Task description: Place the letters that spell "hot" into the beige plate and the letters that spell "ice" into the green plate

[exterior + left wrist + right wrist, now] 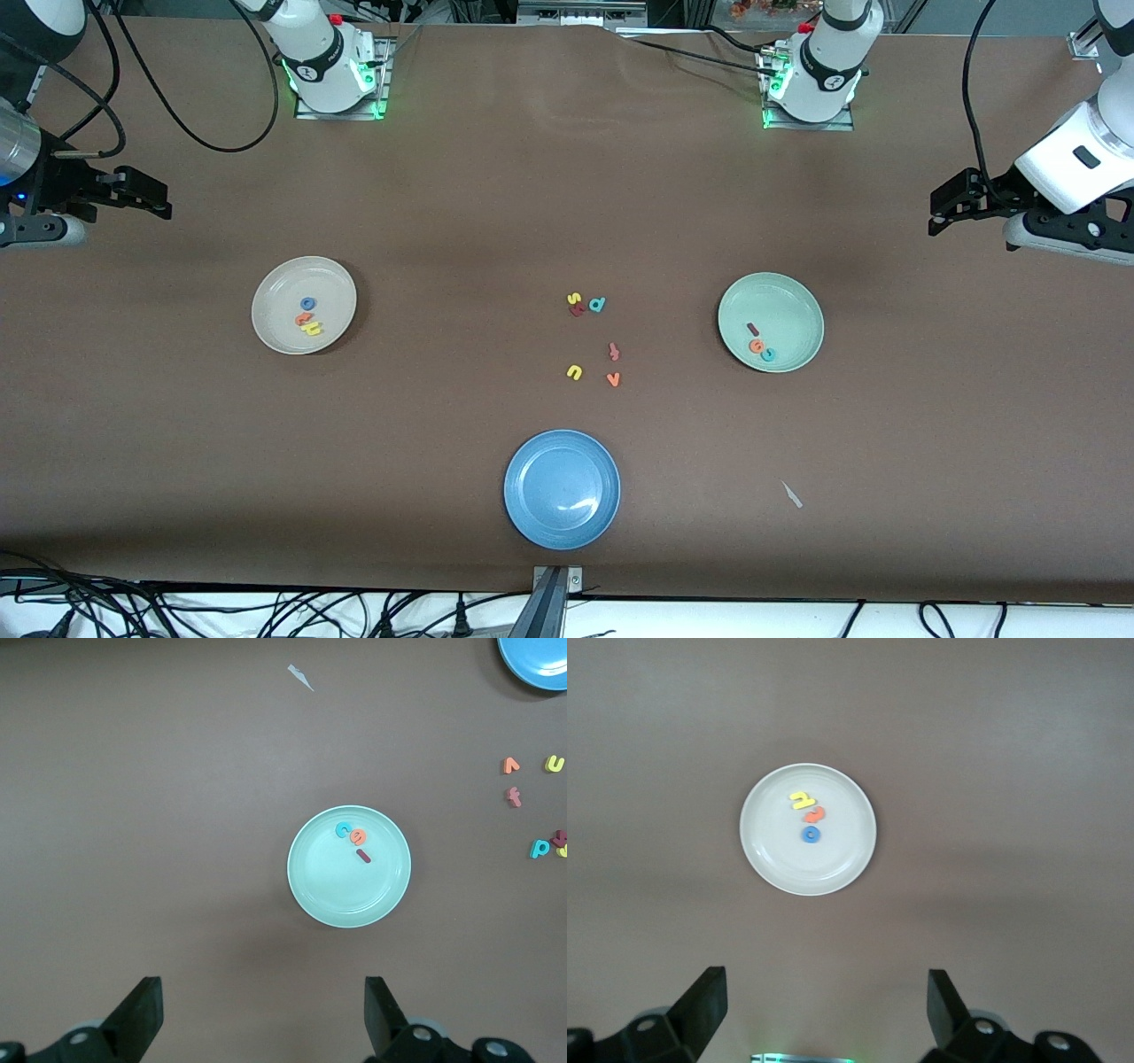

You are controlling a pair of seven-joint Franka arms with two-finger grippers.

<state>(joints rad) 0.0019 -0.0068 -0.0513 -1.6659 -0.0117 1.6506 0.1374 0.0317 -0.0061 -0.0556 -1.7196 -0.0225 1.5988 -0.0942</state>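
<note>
The beige plate (282, 291) lies toward the right arm's end of the table and holds the blue o (307, 303), orange t (304, 318) and yellow h (312, 329). Toward the left arm's end, the green plate (790, 306) holds the dark red i (753, 329), orange e (757, 346) and teal c (768, 354). My right gripper (152, 197) hangs open and empty past the beige plate (806, 873), at the table's end. At the table's other end my left gripper (941, 211) is also open and empty, away from the green plate (341, 890).
A blue plate (562, 496) sits empty near the front edge. Between the two plates lie loose letters: a yellow s (573, 299), teal d (597, 305), salmon f (613, 352), yellow u (574, 372) and orange v (613, 379). A small pale scrap (791, 494) lies nearer the camera than the green plate.
</note>
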